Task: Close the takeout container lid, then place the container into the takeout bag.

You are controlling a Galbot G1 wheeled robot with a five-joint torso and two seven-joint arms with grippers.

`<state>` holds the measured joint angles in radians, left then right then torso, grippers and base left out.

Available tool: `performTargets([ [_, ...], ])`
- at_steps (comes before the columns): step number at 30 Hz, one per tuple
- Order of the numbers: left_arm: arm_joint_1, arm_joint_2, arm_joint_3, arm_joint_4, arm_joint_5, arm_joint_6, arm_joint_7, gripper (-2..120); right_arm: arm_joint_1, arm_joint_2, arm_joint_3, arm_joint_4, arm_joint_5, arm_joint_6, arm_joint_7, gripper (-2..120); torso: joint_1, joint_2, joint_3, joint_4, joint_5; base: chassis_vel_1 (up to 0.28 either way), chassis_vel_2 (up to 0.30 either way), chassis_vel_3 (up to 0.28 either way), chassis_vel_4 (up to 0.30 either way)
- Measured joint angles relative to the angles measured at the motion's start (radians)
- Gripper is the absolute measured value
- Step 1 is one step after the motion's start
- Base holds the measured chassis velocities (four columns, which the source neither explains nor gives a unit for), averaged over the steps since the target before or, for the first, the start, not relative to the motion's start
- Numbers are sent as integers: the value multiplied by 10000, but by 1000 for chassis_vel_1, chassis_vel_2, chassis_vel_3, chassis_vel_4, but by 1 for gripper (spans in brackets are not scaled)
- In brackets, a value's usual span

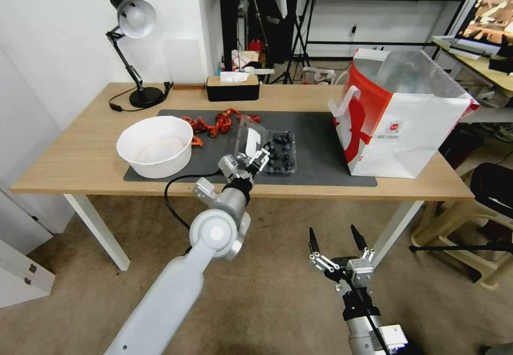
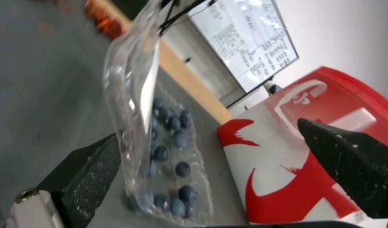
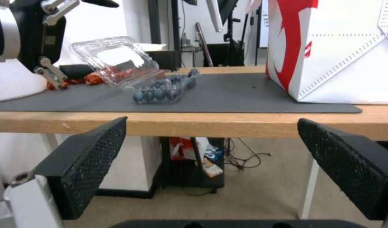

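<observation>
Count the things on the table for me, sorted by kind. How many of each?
Lamps: 1, the black desk lamp
Bowls: 1, the white bowl
Tissue boxes: 1, the black tissue box
Berry boxes: 1, the takeout container
Bags: 1, the takeout bag
Mats: 1, the grey mat
Total: 6, plus several red twisted pieces

honestly nothing here is legible. the takeout bag has a small round red logo with tiny print under it, and the lid has a white label, both unreadable.
</observation>
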<state>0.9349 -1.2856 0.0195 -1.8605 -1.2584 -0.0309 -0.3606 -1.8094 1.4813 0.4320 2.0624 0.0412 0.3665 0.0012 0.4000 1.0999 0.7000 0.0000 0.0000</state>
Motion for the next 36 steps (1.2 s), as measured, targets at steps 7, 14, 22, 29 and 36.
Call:
performTargets([
  [7, -117, 267, 217, 150, 1193, -245, 1084, 100, -163, 86, -33, 91, -170, 76, -3, 100, 1, 0, 0, 0, 0, 0, 0, 0, 0],
  [14, -624, 505, 686, 297, 1178, 1, 2341, 100, -321, 197, -66, 214, -364, 171, 3, 100, 0, 0, 0, 0, 1, 0, 0, 0, 0],
  [22, -1467, 372, 1226, 937, 192, 738, 2299, 100, -547, 377, -87, 316, -593, 408, 1, 100, 0, 0, 0, 0, 0, 0, 0, 0, 0],
  [29, -2133, 25, 1319, 1461, -1120, 1469, 1190, 100, -721, 514, -118, 430, -747, 531, -10, 100, 0, 0, 0, -1, 1, 0, 0, 0, 0],
  [36, -2500, -99, 1316, 1577, -1703, 2207, 164, 100, -792, 553, -127, 662, -665, 529, -129, 100, 0, 0, 0, 0, 1, 0, 0, 0, 0],
])
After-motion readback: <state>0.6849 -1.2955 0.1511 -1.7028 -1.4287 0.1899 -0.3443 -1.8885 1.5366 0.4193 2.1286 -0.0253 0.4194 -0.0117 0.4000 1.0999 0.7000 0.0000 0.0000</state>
